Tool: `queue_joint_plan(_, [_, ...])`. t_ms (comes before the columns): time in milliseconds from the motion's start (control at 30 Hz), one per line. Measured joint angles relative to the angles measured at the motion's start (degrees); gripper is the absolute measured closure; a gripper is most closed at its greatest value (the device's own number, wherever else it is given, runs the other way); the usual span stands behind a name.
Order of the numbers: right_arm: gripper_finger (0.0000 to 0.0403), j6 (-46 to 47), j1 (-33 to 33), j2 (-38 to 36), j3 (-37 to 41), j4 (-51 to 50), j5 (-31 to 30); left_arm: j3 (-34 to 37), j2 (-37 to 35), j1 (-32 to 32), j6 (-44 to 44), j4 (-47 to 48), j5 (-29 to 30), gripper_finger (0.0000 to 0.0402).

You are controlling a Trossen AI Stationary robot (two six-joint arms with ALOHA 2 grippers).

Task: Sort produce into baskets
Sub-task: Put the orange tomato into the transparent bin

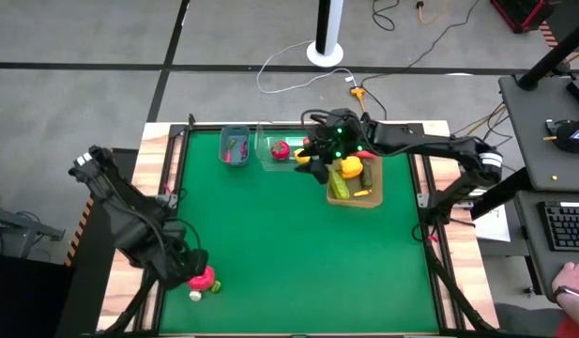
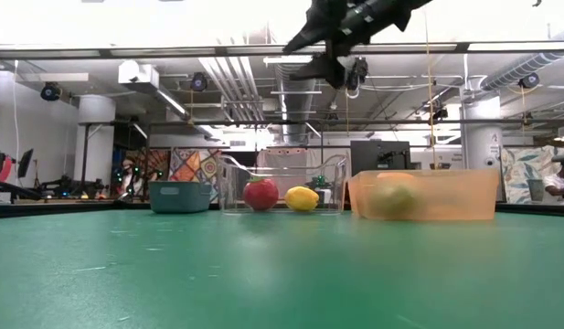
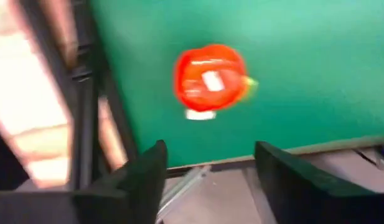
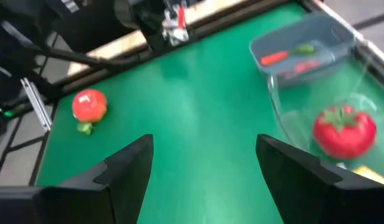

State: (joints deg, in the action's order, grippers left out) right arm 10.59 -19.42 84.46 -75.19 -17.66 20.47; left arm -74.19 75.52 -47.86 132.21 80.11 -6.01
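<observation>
The left gripper stood open and empty just beside a red piece on the mat's near left corner. The right gripper hung open and empty above the clear tub, which held a tomato and lemon.

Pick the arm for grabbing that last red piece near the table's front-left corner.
Left. Its tool hangs open just over the red piece; the right tool is across the table, above the clear tub and tan tray.
</observation>
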Motion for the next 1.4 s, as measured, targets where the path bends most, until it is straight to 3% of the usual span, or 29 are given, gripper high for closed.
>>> queue_joint_plan(133, [0.0129,-0.36,0.0,1.31,-4.74,-0.03,1.04,0.11,4.02,1.2,4.18,2.78,-5.91,0.0103])
queue_joint_plan(367, [0.0128,-1.7,0.0,4.05,-13.29,0.05,1.16,0.11,10.11,2.31,4.79,0.4,-4.45,0.0042])
queue_joint_plan(733, [0.014,-0.75,0.02,7.88,-17.99,-1.87,2.51,2.31,13.46,3.94,3.4,-0.63,-1.94,0.0039])
queue_joint_plan(1067, [0.0134,-0.68,0.02,8.33,-18.04,-3.08,2.53,13.43,10.92,4.57,3.49,-17.27,-1.92,0.004])
queue_joint_plan(1400, [0.014,0.13,0.02,8.33,-18.04,-3.18,2.53,16.69,11.55,4.88,3.73,-19.45,-1.94,0.004])
